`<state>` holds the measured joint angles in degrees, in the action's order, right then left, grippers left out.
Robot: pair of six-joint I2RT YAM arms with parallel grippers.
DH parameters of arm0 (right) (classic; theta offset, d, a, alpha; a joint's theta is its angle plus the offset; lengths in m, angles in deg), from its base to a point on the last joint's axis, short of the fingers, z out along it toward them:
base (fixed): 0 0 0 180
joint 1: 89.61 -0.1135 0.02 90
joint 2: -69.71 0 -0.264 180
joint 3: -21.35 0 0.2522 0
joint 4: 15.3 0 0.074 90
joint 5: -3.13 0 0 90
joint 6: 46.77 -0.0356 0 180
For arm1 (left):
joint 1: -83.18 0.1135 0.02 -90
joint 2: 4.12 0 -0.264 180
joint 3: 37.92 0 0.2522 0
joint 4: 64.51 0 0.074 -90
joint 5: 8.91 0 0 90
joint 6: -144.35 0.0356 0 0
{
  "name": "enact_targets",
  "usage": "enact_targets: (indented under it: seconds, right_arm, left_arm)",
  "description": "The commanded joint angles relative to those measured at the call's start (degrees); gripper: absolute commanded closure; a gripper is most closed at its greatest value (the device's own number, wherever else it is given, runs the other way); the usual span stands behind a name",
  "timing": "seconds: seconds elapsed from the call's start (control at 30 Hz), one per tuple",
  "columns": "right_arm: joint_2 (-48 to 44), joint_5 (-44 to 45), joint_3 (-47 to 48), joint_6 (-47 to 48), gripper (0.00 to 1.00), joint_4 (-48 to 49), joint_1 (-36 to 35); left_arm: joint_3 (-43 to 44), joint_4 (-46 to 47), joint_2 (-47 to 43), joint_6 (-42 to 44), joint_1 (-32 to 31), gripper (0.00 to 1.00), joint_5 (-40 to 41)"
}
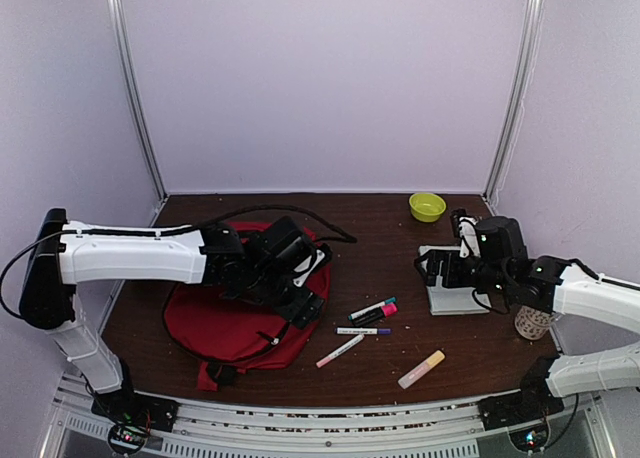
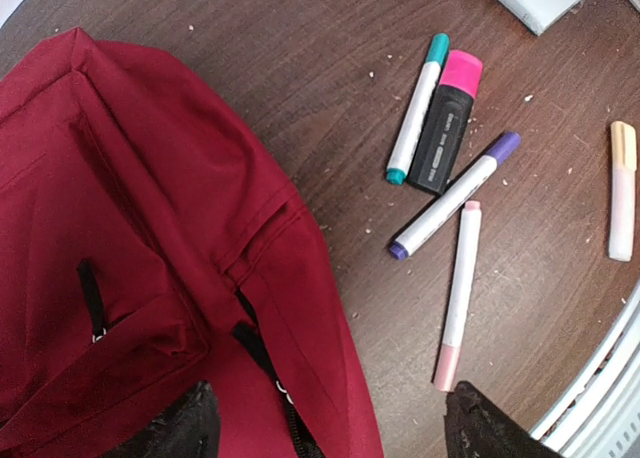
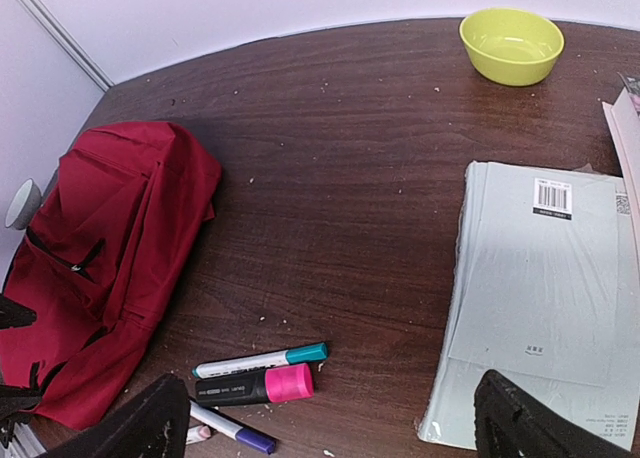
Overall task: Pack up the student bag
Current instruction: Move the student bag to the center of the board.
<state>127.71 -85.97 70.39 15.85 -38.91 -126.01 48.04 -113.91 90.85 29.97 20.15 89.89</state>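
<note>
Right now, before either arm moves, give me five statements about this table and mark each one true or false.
1. The student bag lies on the left arm's side of the table. True.
2. The purple-capped marker is inside the bag. False: it lies on the table, outside the bag.
3. The pink-capped highlighter lies right beside the teal-capped marker. True.
4. The yellow-green bowl holds a pen. False: nothing shows inside it.
5. The right gripper is shut on the pale book. False: its jaws stand open above the book's edge, holding nothing.
</note>
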Motion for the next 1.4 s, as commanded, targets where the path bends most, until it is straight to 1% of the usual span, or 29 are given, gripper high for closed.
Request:
enact_targets:
  seconds: [0.0,0.17,0.37,0.5,0.57,0.63,0.7,0.8,0.97,1.17,1.37]
  right_arm:
    - [0.0,1.6,0.7,0.4,0.0,-0.7,-0.4]
    - [0.3,1.5,0.9,0.6,0.0,-0.7,-0.4]
    - [1.3,1.3,1.0,0.6,0.0,-0.5,-0.4]
    - [2.2,0.9,0.8,0.5,0.0,-0.2,-0.4]
    - [2.5,0.9,1.0,0.5,0.0,-0.3,-0.4]
    - [2.7,0.8,1.2,0.3,0.0,-0.4,-0.4]
    - [2.6,0.7,1.1,0.3,0.0,-0.2,-0.4]
    - [2.6,0.3,0.8,-0.4,0.0,0.0,-0.4]
    - [2.6,-0.7,0.0,-1.0,0.0,0.7,-0.4]
    - [2.4,-1.3,-0.9,-1.7,0.0,1.6,-0.6]
    - [1.3,-1.8,-1.2,-2.2,0.0,0.8,-0.5]
  left_arm:
    - [2.3,-1.3,2.0,-0.2,-0.8,0.21,3.0]
    - [3.0,-1.4,4.0,0.2,-1.0,0.24,2.9]
    - [3.2,-1.4,5.5,0.4,-1.0,0.26,3.7]
    - [3.5,-2.3,6.3,-1.6,-1.0,0.29,7.3]
    - [5.6,-5.9,7.5,-5.2,-0.8,0.37,10.9]
    - [7.8,-8.3,8.9,-8.3,-0.7,0.43,11.9]
    - [9.1,-9.9,10.0,-11.8,-0.7,0.45,12.9]
    - [10.0,-14.3,10.4,-17.9,-0.6,0.45,16.7]
    - [9.2,-19.7,11.1,-23.7,1.3,0.46,16.7]
    - [6.2,-15.8,11.8,-22.2,1.7,0.44,15.9]
    - [5.8,-12.8,14.6,-22.4,5.5,0.46,14.5]
